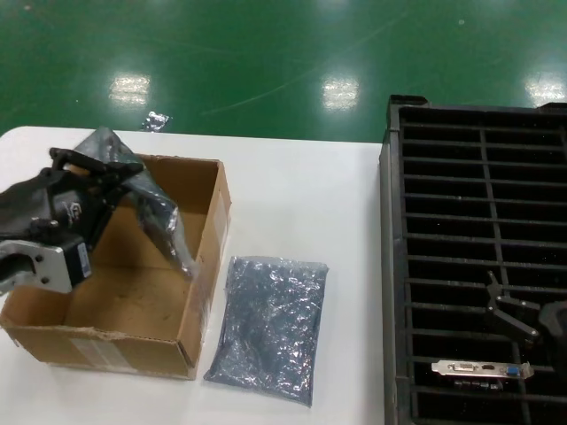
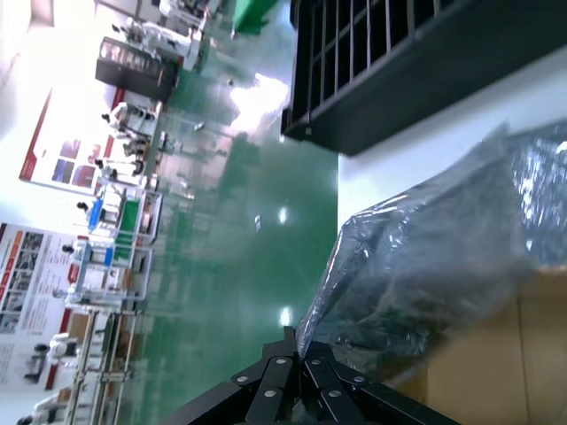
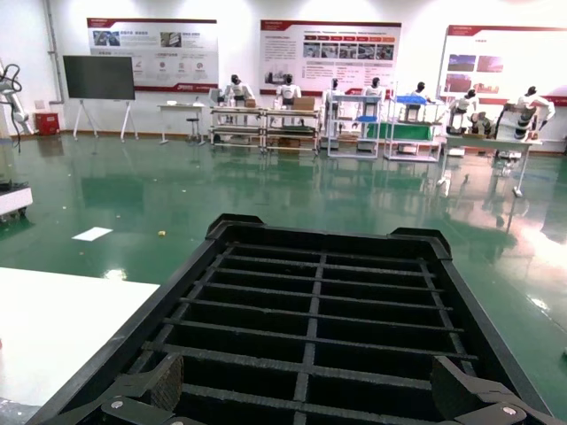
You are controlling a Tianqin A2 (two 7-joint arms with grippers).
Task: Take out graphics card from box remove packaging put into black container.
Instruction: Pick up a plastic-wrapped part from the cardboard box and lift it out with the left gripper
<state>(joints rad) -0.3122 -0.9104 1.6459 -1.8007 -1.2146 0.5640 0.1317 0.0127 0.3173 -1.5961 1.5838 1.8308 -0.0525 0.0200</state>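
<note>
Graphics card (image 1: 481, 368) stands in a near slot of the black container (image 1: 461, 159), silver bracket up, as I watch my right gripper (image 1: 518, 317) hang just above it, fingers spread and empty. My left gripper (image 1: 93, 164) pinches a bagged item (image 1: 151, 208) over the cardboard box (image 1: 208, 257). An anti-static bag (image 1: 270, 323) lies flat on the white table (image 1: 301, 195) beside the box.

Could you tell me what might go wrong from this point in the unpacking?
The left hand pinches only the top of the bagged graphics card over the box, so it might slip free or snag the wall. An empty bag lies beside the box and could get dragged. The right hand waits open over the black container.
</note>
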